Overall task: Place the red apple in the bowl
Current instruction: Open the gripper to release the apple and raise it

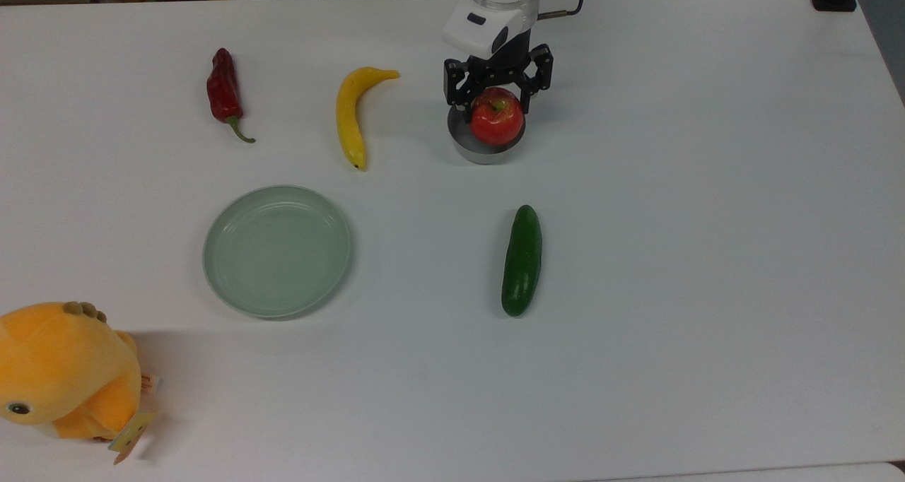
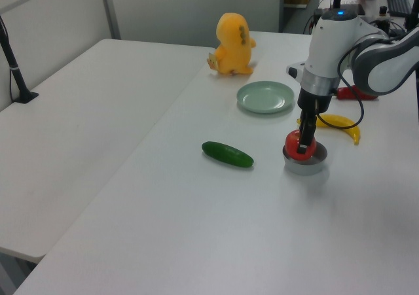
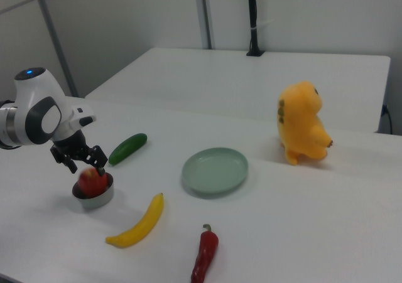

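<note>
I see the apple (image 1: 497, 118) sitting low in the bowl (image 1: 483, 153), with the gripper (image 1: 498, 109) opening to release the apple, its fingers still around it. I judge placing nearly done; finishing the release and lifting away are left.

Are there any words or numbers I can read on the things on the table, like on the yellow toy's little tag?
None can be read.
The tag on the yellow plush toy: too small to tell if it bears print.
The red apple, the bowl and the gripper: no labels seen.
</note>
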Robot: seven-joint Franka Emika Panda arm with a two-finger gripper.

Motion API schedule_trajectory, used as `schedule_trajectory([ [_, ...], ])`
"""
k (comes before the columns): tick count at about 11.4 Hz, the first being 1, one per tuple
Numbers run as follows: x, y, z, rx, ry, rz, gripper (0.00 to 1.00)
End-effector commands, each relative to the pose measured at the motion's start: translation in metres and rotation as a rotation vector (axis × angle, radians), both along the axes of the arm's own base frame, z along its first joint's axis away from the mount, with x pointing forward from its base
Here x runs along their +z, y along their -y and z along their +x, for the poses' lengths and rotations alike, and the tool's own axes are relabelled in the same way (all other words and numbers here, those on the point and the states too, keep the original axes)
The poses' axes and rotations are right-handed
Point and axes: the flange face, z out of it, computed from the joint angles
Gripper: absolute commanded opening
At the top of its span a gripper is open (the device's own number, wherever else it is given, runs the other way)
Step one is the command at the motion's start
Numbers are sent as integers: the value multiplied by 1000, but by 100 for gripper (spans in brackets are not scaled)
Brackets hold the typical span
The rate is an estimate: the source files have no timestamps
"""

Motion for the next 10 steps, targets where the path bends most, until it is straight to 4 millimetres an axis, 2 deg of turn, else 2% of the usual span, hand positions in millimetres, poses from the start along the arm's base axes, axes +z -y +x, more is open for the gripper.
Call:
schedule_trajectory([
  [1,15,1,-2,-19,-24,-10,100],
  [3,29,3,1,-26,-41,-20,100],
  [5,64,6,7,-40,-60,-32,100],
  [7,133,33,24,-117,-101,-25,100],
  [8,169,43,26,-163,-127,-13,100],
  [10,227,70,22,-297,-135,11,100],
])
